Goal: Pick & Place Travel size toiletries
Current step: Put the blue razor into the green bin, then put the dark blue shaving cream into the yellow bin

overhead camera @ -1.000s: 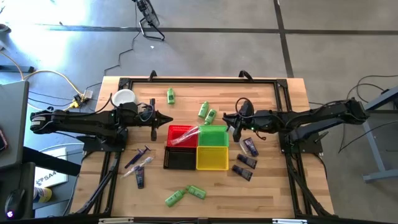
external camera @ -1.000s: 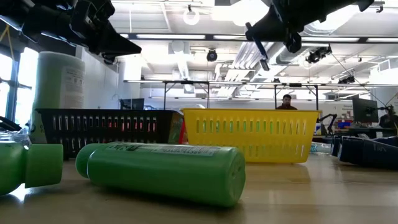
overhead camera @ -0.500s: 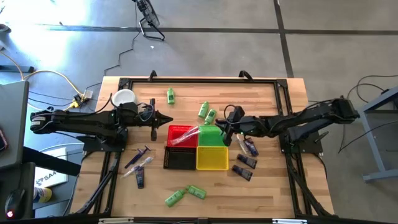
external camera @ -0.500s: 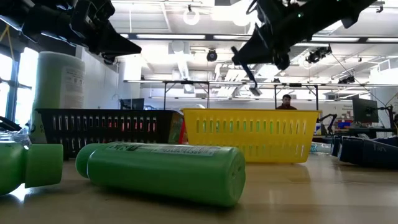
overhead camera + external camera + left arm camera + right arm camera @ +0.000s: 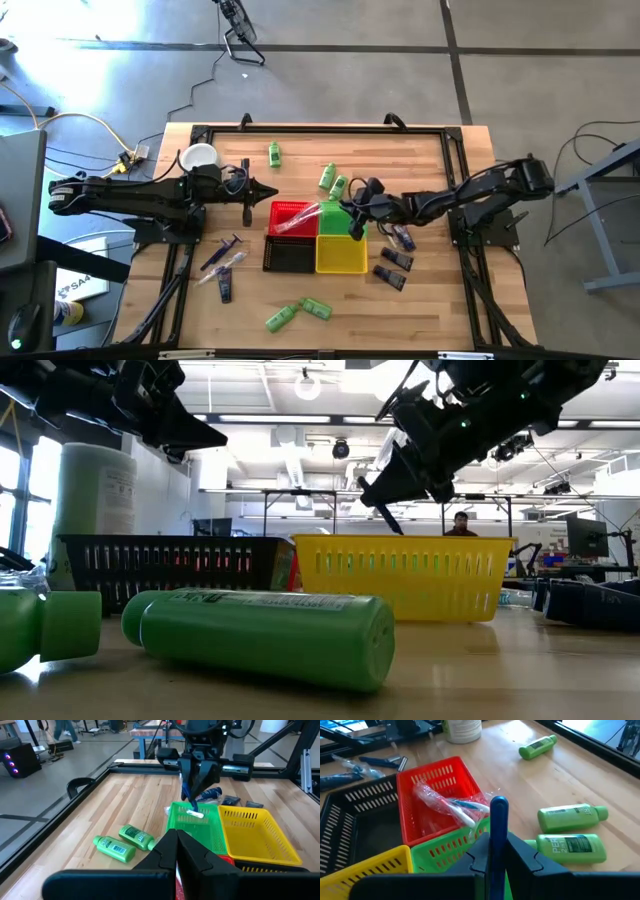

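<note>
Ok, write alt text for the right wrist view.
The right gripper holds a blue stick upright over the green basket. A wrapped toothbrush lies in the red basket; three green bottles lie on the table.

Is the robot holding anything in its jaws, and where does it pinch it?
The right gripper pinches a slim blue razor partway along its handle, above the green basket. The left gripper holds nothing.

four baskets (image 5: 290,257), white cup (image 5: 198,157), table (image 5: 440,300)
</note>
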Motion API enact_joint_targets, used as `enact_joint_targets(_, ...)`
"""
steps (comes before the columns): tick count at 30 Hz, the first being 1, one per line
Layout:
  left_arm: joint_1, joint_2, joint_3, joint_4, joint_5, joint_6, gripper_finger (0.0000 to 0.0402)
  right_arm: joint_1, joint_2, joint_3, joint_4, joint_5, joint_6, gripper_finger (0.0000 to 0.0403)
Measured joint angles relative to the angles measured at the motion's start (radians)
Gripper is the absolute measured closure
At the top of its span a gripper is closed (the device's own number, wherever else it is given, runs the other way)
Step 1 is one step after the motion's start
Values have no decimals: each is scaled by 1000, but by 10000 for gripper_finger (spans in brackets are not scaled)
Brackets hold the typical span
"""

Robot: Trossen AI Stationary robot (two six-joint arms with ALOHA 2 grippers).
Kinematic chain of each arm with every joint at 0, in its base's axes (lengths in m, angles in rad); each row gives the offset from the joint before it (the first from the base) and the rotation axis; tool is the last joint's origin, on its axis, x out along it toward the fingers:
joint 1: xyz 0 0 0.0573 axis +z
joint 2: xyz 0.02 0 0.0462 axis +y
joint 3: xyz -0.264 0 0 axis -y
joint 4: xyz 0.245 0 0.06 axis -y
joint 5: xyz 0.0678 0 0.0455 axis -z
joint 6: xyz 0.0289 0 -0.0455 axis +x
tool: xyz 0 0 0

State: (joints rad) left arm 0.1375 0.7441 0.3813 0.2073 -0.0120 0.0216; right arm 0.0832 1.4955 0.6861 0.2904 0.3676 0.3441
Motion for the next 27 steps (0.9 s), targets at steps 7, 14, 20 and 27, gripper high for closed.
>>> enact_joint_targets(7,0,0,0,0,0,0,401,-21,1,0,-1,-29,1,353)
enact_joint_targets(14,0,0,0,-1,0,0,401,-20,1,0,-1,-30,1,272)
enact_joint_targets(20,0,0,0,-1,0,0,401,-21,-36,0,8,-71,-21,252)
enact_joint_targets(27,0,0,0,-1,0,0,401,-60,-181,0,-15,-433,-113,309)
